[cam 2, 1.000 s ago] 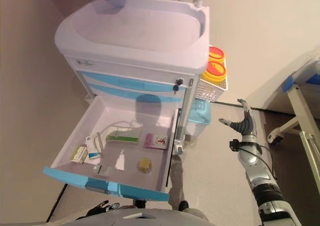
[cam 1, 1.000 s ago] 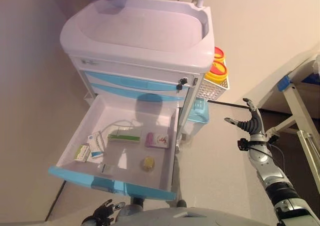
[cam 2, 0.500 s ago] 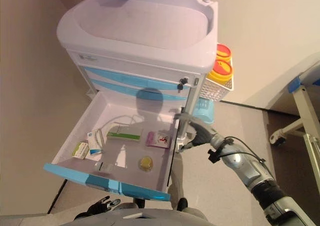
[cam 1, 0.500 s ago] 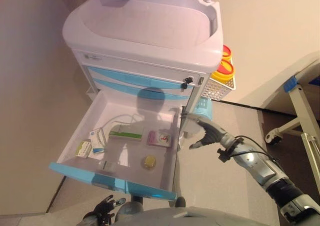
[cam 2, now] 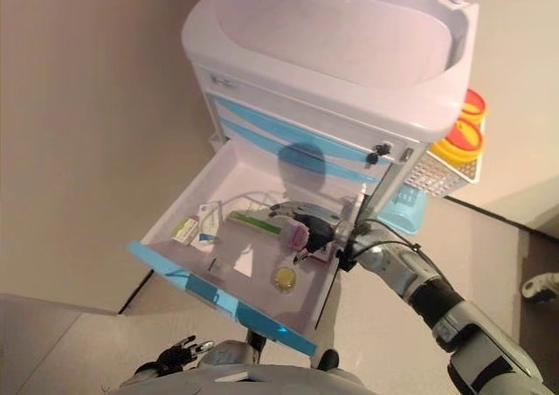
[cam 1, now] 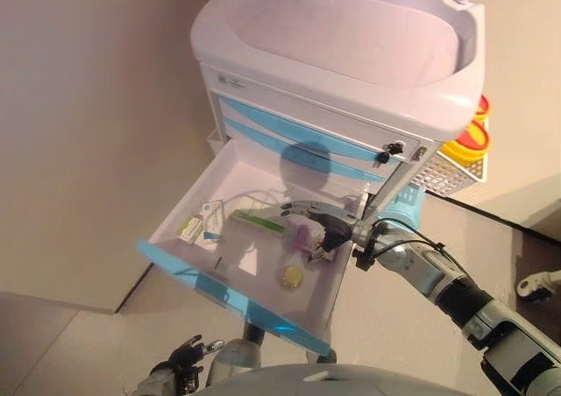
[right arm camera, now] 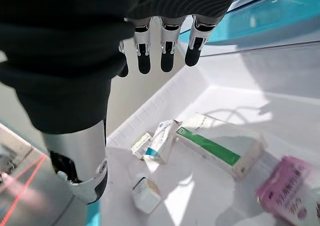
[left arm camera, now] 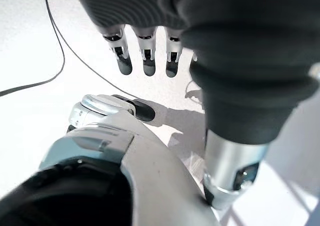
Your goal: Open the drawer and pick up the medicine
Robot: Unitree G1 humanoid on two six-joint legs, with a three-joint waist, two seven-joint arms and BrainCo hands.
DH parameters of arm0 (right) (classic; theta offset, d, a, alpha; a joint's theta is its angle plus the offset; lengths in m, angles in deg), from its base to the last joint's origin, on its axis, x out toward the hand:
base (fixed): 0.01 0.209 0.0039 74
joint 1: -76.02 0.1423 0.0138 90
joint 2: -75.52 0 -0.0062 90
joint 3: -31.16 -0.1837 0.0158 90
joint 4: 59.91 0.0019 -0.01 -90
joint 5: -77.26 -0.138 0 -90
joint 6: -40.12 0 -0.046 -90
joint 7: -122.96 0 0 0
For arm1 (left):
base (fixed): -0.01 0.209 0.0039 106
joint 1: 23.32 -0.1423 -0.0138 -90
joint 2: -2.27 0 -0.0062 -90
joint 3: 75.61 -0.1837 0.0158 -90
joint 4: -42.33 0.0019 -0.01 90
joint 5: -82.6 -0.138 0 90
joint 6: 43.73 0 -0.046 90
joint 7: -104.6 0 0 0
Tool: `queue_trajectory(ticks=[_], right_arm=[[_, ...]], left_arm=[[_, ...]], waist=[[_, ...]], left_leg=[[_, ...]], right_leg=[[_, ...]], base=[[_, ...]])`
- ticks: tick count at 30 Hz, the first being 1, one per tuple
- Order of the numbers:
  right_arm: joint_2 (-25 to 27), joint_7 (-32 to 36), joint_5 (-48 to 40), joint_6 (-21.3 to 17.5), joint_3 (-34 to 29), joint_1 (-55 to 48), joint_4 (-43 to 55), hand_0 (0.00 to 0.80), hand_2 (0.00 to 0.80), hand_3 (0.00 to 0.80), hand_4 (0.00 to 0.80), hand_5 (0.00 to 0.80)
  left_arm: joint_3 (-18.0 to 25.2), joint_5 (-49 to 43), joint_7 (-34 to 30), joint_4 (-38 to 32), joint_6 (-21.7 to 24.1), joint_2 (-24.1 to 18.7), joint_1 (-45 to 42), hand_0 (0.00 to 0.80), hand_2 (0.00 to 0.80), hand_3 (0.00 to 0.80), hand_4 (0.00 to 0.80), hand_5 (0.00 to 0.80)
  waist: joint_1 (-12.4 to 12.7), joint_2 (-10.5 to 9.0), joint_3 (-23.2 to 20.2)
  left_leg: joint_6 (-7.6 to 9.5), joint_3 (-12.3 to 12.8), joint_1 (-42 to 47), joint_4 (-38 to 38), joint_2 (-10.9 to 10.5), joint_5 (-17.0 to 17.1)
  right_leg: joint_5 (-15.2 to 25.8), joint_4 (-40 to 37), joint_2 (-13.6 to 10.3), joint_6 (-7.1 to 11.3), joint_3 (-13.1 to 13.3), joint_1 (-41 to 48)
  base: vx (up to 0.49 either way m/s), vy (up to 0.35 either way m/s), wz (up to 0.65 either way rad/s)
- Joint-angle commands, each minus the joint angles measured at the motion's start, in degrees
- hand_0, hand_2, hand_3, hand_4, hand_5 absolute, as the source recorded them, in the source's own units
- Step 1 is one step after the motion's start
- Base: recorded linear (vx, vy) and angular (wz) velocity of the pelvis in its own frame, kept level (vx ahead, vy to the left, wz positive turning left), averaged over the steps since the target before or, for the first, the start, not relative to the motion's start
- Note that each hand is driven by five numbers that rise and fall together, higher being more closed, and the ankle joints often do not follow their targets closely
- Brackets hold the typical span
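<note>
Drawer (cam 1: 180, 254) open. Right hand (cam 1: 317, 229), fingers straight and released, hovers inside above pink pack (right arm camera: 289, 189). Green box (right arm camera: 220, 144) lies beside it. Left hand (left arm camera: 145, 53) relaxed, low

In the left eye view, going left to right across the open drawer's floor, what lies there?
Yellow-green small box → white-and-blue box → long green-striped box → round yellow item → pink packet under the open right hand.
</note>
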Motion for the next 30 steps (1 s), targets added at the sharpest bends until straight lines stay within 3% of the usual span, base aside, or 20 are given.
queue_trajectory(ticks=[1,7,13,22,30], right_arm=[[-2.88,-4.48,4.4,0.3,4.05,3.98,-3.25,0.0,0.0,0.0,0.0,0.0],[-5.02,-8.14,15.68,-0.73,6.75,5.67,-13.13,0.0,0.0,0.0,0.0,0.0],[-6.77,-13.92,26.25,-2.46,10.9,8.78,-21.0,0.0,0.0,0.0,0.0,0.0],[-7.94,-16.69,27.8,-3.07,13.58,9.53,-23.58,0.0,0.0,0.0,0.0,0.0],[-7.59,-17.79,28.53,-2.9,13.38,8.01,-24.68,0.0,0.0,0.0,0.0,0.0]], left_arm=[[-3.75,-0.02,0.39,0.34,-0.23,-0.63,-0.5,0.0,0.0,0.0,0.0,0.0],[-4.89,-0.37,-0.02,-0.98,-0.11,-0.81,-0.58,0.0,0.0,0.0,0.0,0.0],[-5.67,-2.13,0.34,-0.83,-0.31,-1.3,0.62,0.0,0.0,0.0,0.0,0.0],[-5.16,-4.62,1.35,0.3,0.35,-1.44,1.16,0.0,0.0,0.0,0.0,0.0],[-4.87,-5.27,-1.24,0.47,1.51,-2.29,1.26,0.0,0.0,0.0,0.0,0.0]], waist=[[2.62,-0.8,-0.82],[4.9,-0.18,-0.6],[7.01,-0.75,0.07],[7.86,-2.88,-0.04],[7.86,-2.87,-0.07]], left_leg=[[0.81,1.21,-0.6,4.11,-2.48,-9.49],[0.88,-0.63,-1.07,4.1,-2.72,-8.87],[0.92,-1.9,-1.65,3.93,-2.75,-8.39],[0.69,-2.3,-1.62,3.1,-2.35,-8.11],[0.71,-2.66,-1.88,2.95,-2.42,-7.98]], right_leg=[[-3.81,7.78,-4.03,1.93,2.25,-4.52],[-4.02,8.36,-4.65,2.08,0.53,-4.29],[-3.9,8.54,-4.88,2.33,-0.94,-4.24],[-3.45,7.72,-4.29,2.57,-1.31,-4.1],[-3.42,7.49,-4.2,2.43,-1.53,-4.31]], base=[[0.051,0.036,0.28],[0.029,0.005,0.2],[0.008,-0.047,0.15],[0.012,-0.053,0.01],[0.0,0.0,0.0]])
